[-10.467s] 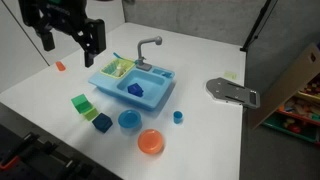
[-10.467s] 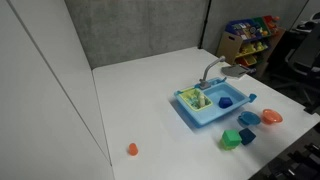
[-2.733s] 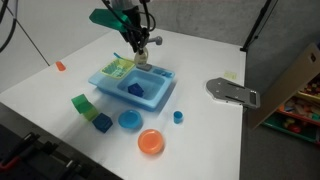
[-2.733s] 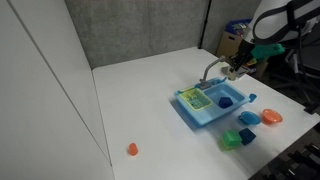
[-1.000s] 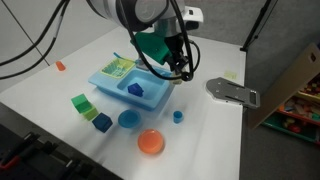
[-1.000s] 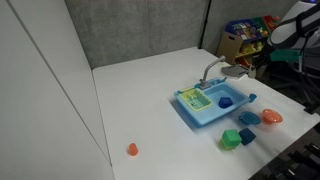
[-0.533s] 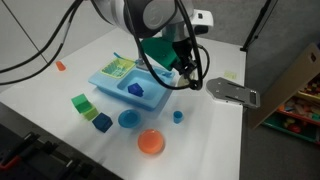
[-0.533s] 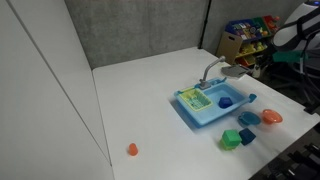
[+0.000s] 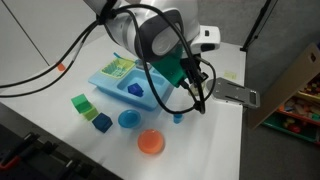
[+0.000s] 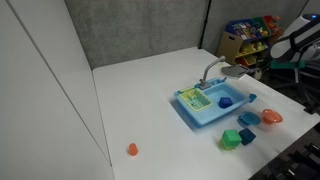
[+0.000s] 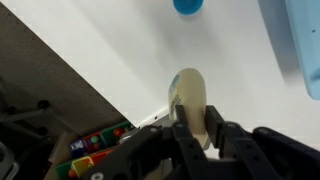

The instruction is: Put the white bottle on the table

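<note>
The wrist view shows my gripper (image 11: 198,135) shut on the white bottle (image 11: 190,92), a stubby cream toy that sticks out from between the two dark fingers. It hangs above the white table (image 11: 120,50), with the small blue cup (image 11: 187,5) just ahead. In an exterior view my gripper (image 9: 202,98) hovers over the table (image 9: 215,130) to the right of the toy sink (image 9: 135,85), close above the blue cup (image 9: 178,116). The bottle can be made out there.
On the table in front of the sink lie a green block (image 9: 82,102), a blue block (image 9: 103,122), a blue bowl (image 9: 129,120) and an orange bowl (image 9: 151,142). A grey metal plate (image 9: 232,92) lies at the right. A toy shelf (image 9: 300,80) stands beyond the table's edge.
The arm has lifted the bottle out of the sink and carried it to the right, toward the table near the blue cup. The jaws have closed on it.
</note>
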`<state>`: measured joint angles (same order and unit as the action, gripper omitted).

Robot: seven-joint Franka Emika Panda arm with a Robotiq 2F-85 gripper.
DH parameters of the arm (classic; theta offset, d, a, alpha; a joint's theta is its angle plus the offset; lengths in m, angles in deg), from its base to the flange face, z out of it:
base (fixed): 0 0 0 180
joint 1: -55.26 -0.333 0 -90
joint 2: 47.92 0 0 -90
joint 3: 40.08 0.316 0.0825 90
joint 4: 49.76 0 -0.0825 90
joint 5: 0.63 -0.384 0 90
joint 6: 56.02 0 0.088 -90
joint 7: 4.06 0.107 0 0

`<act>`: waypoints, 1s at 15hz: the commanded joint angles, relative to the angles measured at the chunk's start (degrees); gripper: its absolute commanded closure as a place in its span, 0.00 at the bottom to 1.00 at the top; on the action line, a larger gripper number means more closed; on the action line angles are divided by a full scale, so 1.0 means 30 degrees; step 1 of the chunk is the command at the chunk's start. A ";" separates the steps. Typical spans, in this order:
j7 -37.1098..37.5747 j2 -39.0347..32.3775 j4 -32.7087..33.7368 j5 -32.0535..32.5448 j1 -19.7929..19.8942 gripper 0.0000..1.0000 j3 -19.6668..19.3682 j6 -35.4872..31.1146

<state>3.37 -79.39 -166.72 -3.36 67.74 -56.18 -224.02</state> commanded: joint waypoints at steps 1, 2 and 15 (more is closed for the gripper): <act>0.0590 -0.1138 0.0371 -0.0250 -0.0058 0.92 -0.0175 -0.1391; 0.0572 -0.1384 0.0367 -0.0360 0.0014 0.92 -0.0109 -0.1695; 0.0397 -0.4319 0.1411 -0.1479 0.1366 0.92 0.0074 -0.3222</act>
<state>4.32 -89.56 -164.90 -6.85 70.84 -55.94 -232.42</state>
